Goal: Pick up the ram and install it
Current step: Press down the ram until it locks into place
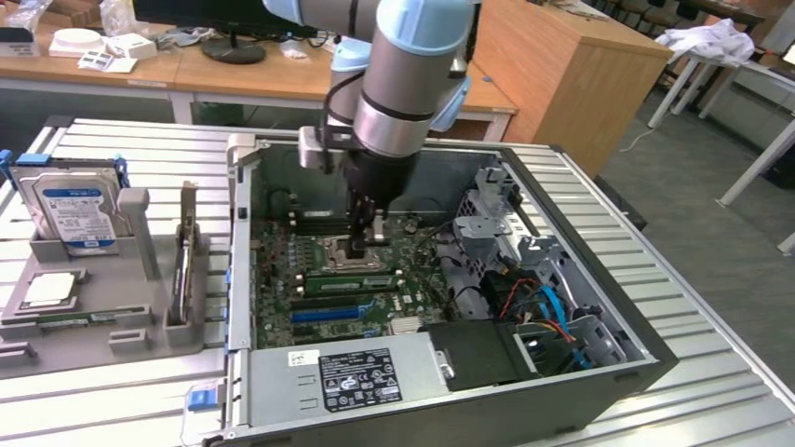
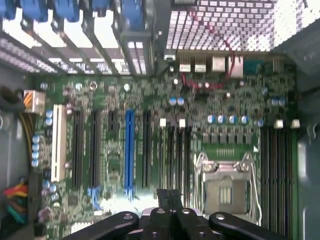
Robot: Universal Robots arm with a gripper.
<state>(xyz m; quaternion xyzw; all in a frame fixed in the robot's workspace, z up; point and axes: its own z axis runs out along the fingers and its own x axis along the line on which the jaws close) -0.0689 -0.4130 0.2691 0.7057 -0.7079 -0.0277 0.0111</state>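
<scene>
Apparently seated, the ram [image 1: 354,277] is a green stick standing in a black slot on the motherboard [image 1: 410,251], just beside the processor socket [image 1: 342,250]. By judgement it is light, stiff, thin and fragile; it is best held by its bare edges, clear of chips and contacts. The tool [image 1: 363,248] is shut and holds nothing, its tip just above the ram. The exterior view adds the hard drive [image 1: 74,209] on the worktop [image 1: 112,140]. The wrist view shows the shut fingers [image 2: 164,196] and 1 blue slot [image 2: 129,150].

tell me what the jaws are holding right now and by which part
Nothing is held. The gripper has its jaws shut together with nothing between them, above the motherboard inside the case. A ram stick sits in a slot below it.
</scene>
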